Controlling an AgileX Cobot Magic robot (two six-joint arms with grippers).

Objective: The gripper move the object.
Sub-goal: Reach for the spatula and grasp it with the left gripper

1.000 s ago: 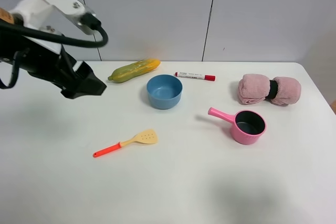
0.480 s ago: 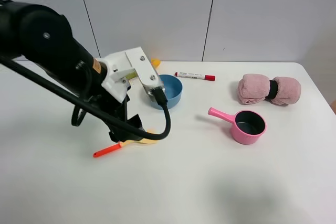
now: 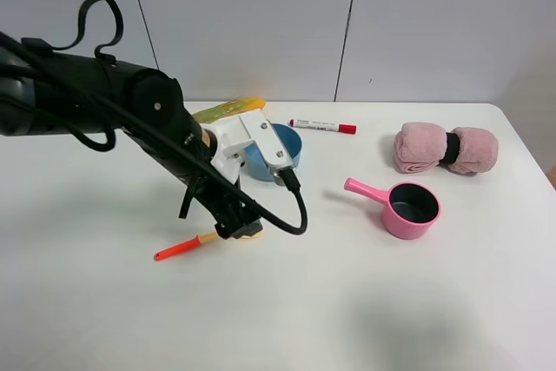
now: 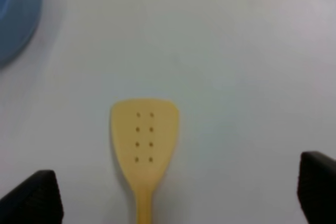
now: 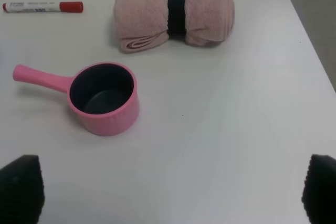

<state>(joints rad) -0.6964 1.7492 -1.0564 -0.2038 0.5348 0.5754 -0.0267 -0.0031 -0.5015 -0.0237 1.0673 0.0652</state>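
- Jaws on the left gripper (image 4: 174,195) stand spread wide and hold nothing. In the wrist view we see one black fingertip (image 4: 31,200) on each side of the spatula (image 4: 144,140), and neither appears to touch it.
- Between those tips, the spatula's pale yellow perforated blade points away from the wrist and its neck runs back into the gap. Its long axis lies roughly square to the line the jaws would close along, and it sits slightly nearer one tip than the other.
- From above, the left gripper (image 3: 236,225) sits low over the blade end, near the blue bowl (image 3: 294,147) on the bowl's camera-facing side.
- The spatula (image 3: 178,248) lies flat on the table (image 3: 391,301). Its blade end is nearer the bowl, and its orange-red handle angles away from the bowl, clear of the gripper.
- The right gripper (image 5: 170,190) is also wide open and empty. It faces the pink saucepan (image 5: 103,100), which lies on the other side of the bowl from the spatula, so we judge the left arm far better placed.
- We judge that closing here would pinch the narrow neck, if the tips are low enough.
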